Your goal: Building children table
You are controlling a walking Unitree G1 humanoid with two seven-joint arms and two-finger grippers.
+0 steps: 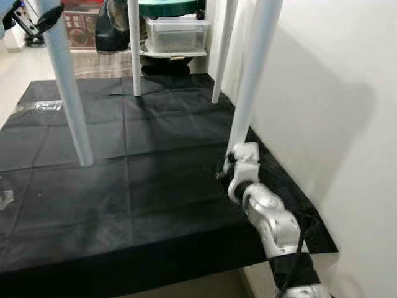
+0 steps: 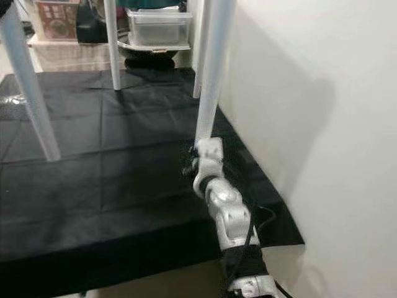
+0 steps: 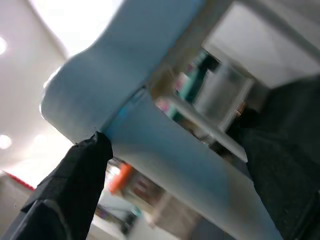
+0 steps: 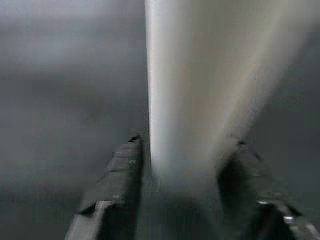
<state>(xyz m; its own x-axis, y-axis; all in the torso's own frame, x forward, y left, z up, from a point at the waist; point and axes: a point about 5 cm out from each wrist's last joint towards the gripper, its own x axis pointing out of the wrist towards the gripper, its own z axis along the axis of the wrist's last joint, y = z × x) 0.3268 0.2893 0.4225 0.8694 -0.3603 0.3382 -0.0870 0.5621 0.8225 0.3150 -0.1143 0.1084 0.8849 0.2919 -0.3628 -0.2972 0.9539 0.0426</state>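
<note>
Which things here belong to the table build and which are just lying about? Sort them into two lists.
Job:
- near right leg, right tool shut on its lower end
- near left leg, left tool at its top
- two far legs
- black sheet under the legs

Lying about:
- clear lidded box
- dark bag
- printed box

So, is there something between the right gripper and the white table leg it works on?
Nothing visible. The right gripper is already at the near right table leg, low down by the black cloth; in the right wrist view its fingers sit on both sides of the leg.
</note>
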